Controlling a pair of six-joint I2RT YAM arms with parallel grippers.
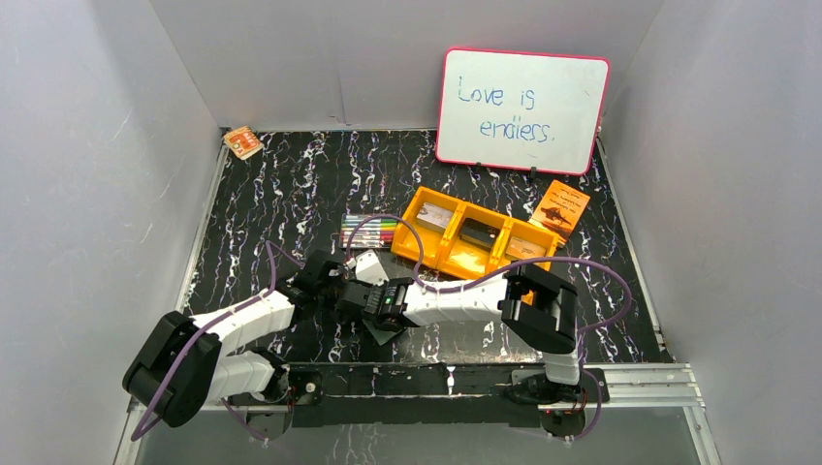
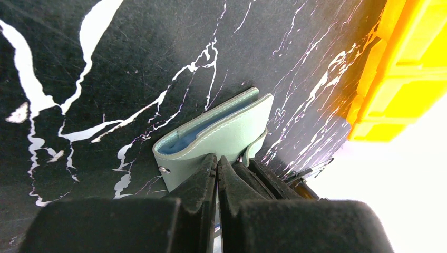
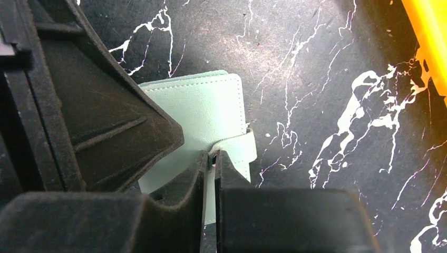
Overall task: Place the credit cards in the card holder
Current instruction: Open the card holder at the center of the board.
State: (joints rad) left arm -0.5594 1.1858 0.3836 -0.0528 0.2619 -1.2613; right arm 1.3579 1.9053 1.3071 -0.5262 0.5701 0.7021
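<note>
Front-centre of the table point(image 1: 291, 184): the card holder point(image 2: 226, 129) lies flat on the black marbled top. It is folded, with its pale blue pockets showing along the open edge, and both grippers meet over it.
Right jaws: the right gripper point(image 3: 211, 158) is narrowed to a slit and pinches the card holder's side tab point(image 3: 240, 147). The strap runs in between the two fingers.
Left jaws: the left gripper point(image 2: 216, 161) is almost closed. Its tips are over the middle of the card holder's cover; whether any of the cover is nipped between them cannot be told.
Grippers together: in the right wrist view the left gripper's tip rests on the pale green cover, just beside the right jaws.
Left arm point(image 1: 242, 320): it lies low over the table, reaching from its base at the near left corner towards the centre.
Right arm point(image 1: 456, 300): the elbow is folded above its base at the near right, and the forearm stretches level to the left to meet the other wrist.
Credit cards point(image 1: 436, 216): they lie in the orange bin point(image 1: 451, 260), one pale grey, one dark and one tan, one to each compartment, apart from both jaws.
Orange bin: it stands just beyond the grippers, towards the right; one of its corners is near the card holder in the left wrist view.
</note>
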